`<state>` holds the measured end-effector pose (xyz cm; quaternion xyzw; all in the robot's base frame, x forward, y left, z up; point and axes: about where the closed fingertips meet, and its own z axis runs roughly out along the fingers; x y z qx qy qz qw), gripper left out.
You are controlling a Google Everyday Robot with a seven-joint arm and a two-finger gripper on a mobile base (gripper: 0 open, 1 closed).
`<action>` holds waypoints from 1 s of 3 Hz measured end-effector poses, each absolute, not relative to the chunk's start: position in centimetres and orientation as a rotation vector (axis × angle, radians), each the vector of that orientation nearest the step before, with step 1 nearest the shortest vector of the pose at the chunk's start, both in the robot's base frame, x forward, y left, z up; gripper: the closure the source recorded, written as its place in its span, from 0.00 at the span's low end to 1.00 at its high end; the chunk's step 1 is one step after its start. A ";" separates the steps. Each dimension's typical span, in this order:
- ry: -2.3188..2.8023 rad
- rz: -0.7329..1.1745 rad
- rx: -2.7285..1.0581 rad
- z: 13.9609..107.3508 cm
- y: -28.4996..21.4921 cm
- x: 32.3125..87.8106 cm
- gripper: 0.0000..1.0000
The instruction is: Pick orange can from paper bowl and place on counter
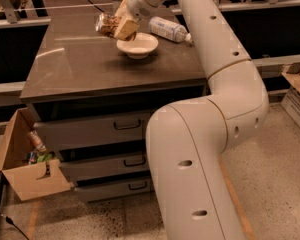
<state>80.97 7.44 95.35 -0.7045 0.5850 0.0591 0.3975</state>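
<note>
The orange can [106,24], mottled orange-brown with a silver end, is held on its side in the air, just above and left of the paper bowl [138,45]. My gripper [121,28] is shut on the can, its tan fingers [126,29] clamped over the can's right part. The off-white bowl sits empty on the glossy grey-brown counter [85,64], near its back middle. My white arm reaches in from the lower right and arches over the counter's right side.
A clear plastic bottle with a white label [169,29] lies on the counter behind the bowl to the right. Three dark-handled drawers [126,125] face me below. An open cardboard box [25,164] with items stands on the floor at left.
</note>
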 end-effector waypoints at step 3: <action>1.337 0.211 -2.107 93.9 14.5 74.8 1.00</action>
